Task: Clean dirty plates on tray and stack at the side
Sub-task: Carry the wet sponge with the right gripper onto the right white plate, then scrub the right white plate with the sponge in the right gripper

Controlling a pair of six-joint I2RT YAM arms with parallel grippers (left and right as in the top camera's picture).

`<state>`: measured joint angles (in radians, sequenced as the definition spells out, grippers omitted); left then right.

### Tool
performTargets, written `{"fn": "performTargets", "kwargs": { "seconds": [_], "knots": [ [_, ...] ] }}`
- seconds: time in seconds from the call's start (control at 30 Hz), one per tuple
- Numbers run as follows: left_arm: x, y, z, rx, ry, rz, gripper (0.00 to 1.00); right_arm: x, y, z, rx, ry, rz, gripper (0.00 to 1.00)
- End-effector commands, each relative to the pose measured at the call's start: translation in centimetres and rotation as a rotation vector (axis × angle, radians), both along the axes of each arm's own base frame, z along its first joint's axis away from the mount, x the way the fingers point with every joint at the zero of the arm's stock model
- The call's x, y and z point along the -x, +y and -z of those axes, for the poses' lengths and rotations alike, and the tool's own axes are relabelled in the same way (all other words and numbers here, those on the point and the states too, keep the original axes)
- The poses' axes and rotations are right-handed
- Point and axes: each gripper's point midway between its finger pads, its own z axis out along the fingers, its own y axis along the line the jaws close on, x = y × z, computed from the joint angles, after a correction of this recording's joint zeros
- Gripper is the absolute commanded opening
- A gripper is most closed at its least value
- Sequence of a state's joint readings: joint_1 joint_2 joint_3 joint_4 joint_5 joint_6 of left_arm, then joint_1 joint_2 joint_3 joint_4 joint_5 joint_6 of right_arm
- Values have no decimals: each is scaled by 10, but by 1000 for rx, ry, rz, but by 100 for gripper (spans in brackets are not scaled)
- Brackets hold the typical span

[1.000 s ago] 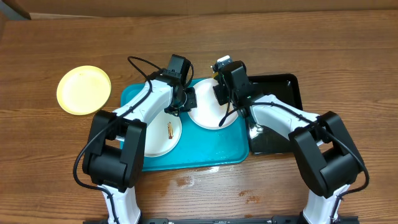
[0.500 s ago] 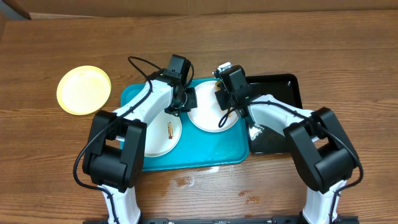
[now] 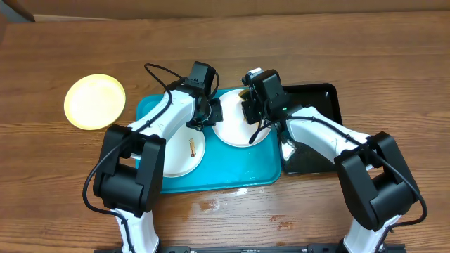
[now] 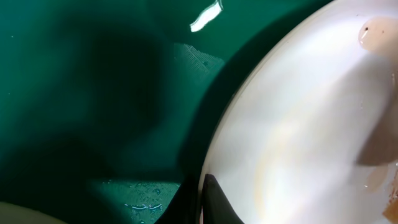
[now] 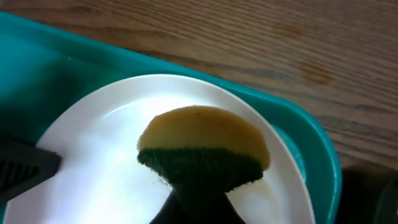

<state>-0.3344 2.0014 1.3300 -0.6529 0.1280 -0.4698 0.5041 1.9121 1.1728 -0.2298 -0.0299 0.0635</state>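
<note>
A white plate (image 3: 235, 126) lies on the back of the turquoise tray (image 3: 239, 169). My left gripper (image 3: 214, 112) is shut on this plate's left rim (image 4: 261, 143); the tray's floor (image 4: 93, 93) shows beside it. My right gripper (image 3: 252, 112) is shut on a yellow and green sponge (image 5: 202, 146) held over the same plate (image 5: 99, 162). A second white plate (image 3: 181, 151) with a brown smear lies at the tray's left. The pale yellow plate (image 3: 95, 102) sits on the table to the left of the tray.
A glossy black tray (image 3: 313, 130) lies right of the turquoise tray, under my right arm. Wet spots (image 3: 211, 204) mark the wooden table in front of the tray. The tray's rim and the wood beyond show in the right wrist view (image 5: 298, 118).
My right gripper with the sponge shifted slightly back and forth over the white plate. The left gripper has kept its hold on the plate's rim.
</note>
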Motion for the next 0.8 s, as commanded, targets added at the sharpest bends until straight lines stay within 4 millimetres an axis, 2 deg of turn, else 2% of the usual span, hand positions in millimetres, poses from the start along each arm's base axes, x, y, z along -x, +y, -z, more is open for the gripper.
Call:
{"fn": "performTargets", "kwargs": {
  "seconds": [0.0, 0.23, 0.4, 0.57, 0.77],
  "knots": [
    [2, -1, 6, -7, 12, 0, 6, -1, 8, -32, -61, -24, -6, 4],
    [2, -1, 6, -7, 12, 0, 5, 25, -4, -9, -12, 118, 8, 4],
    [2, -1, 6, -7, 12, 0, 5, 21, -3, -1, -17, 101, 7, 4],
    [3, -1, 6, -9, 16, 0, 5, 18, -12, 19, 36, 107, 39, 4],
    [3, -1, 6, -9, 16, 0, 6, 22, -16, 22, 56, 126, 44, 4]
  ]
}}
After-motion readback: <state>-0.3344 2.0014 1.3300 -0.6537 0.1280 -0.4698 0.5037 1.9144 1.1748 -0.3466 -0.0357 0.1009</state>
